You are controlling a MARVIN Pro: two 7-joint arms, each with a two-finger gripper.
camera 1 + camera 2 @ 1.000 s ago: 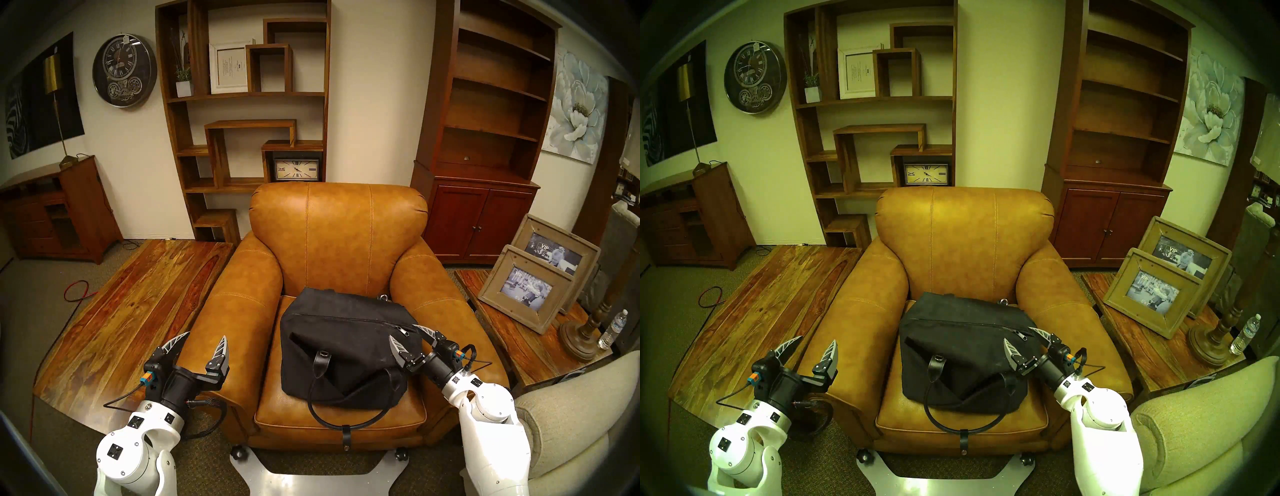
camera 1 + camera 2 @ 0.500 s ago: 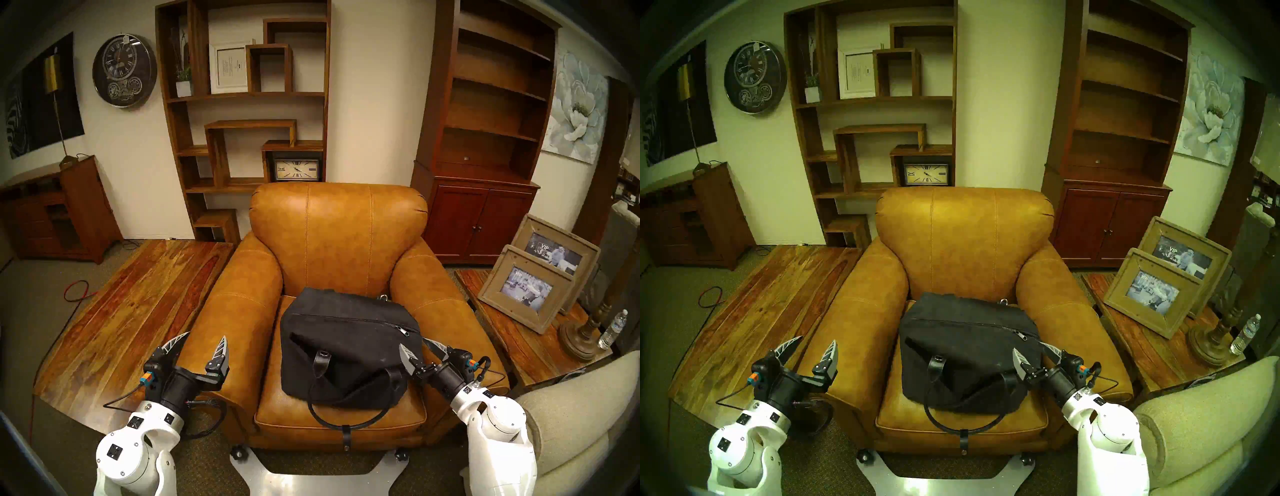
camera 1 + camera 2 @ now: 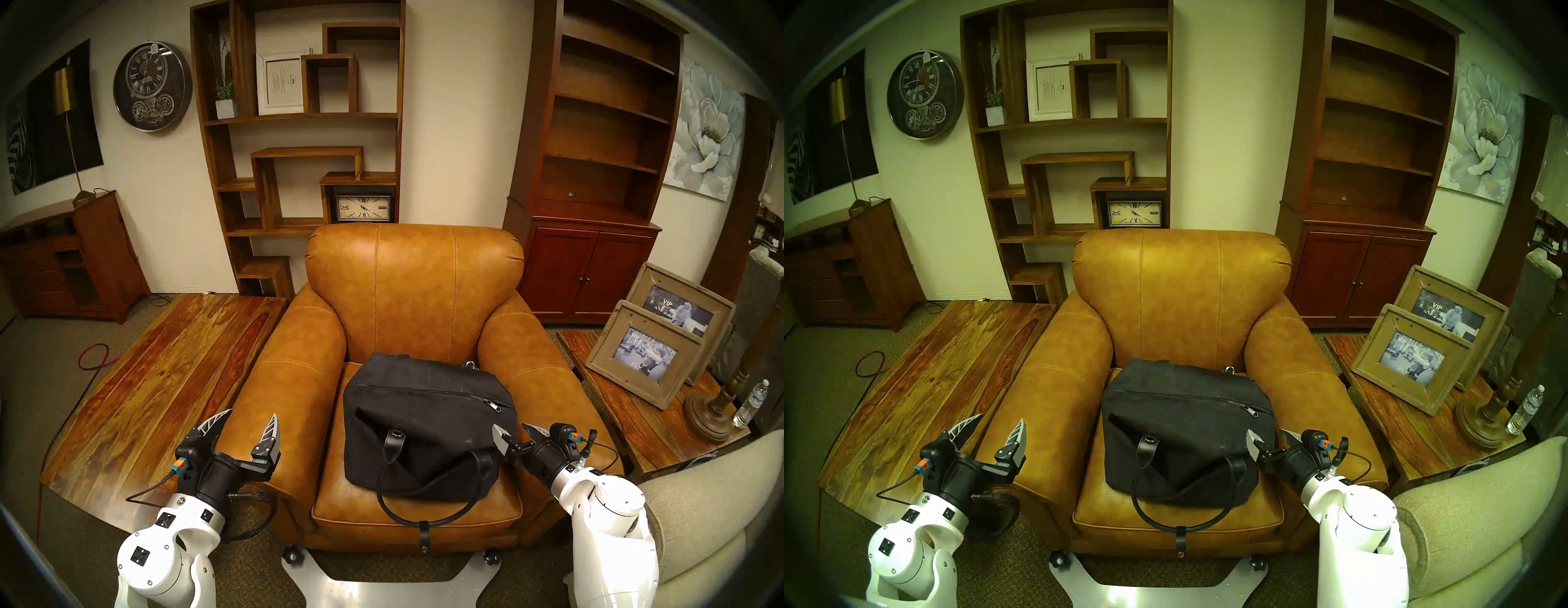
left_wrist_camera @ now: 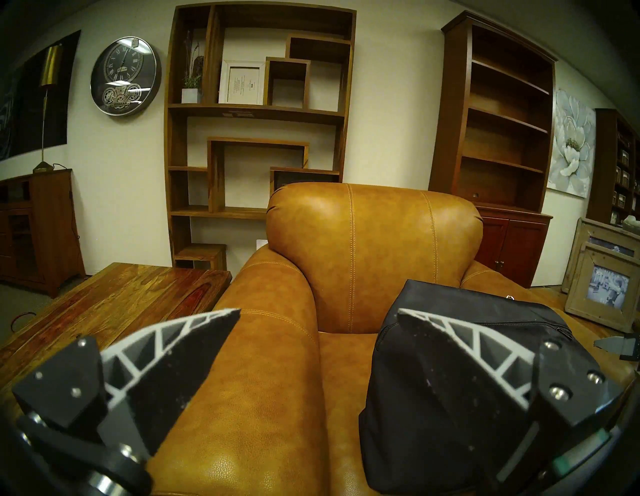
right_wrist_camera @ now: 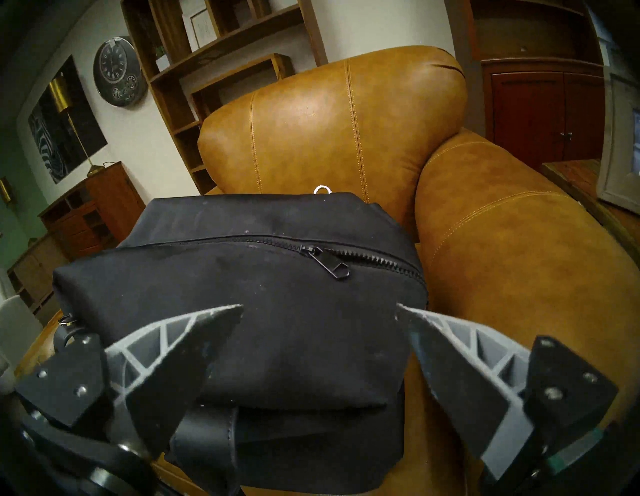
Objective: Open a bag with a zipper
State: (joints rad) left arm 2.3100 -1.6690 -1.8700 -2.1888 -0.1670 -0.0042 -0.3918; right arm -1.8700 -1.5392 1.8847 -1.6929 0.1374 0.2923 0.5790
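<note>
Backing off the zipper pull [image 5: 329,265], my right gripper [image 3: 515,433] is hanging spread beside the bag [image 3: 424,424] on the armchair seat [image 3: 339,501]; I'm lining up to pinch that tab squarely, left gripper [image 3: 246,422] idling spread.

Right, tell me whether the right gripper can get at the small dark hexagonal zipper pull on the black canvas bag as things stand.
Probably yes. The right gripper is open and empty, facing the small dark hexagonal zipper pull, which lies exposed on the black canvas bag with nothing between.

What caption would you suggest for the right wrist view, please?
Open right gripper faces the black bag on a tan armchair, zipper pull ahead.
</note>
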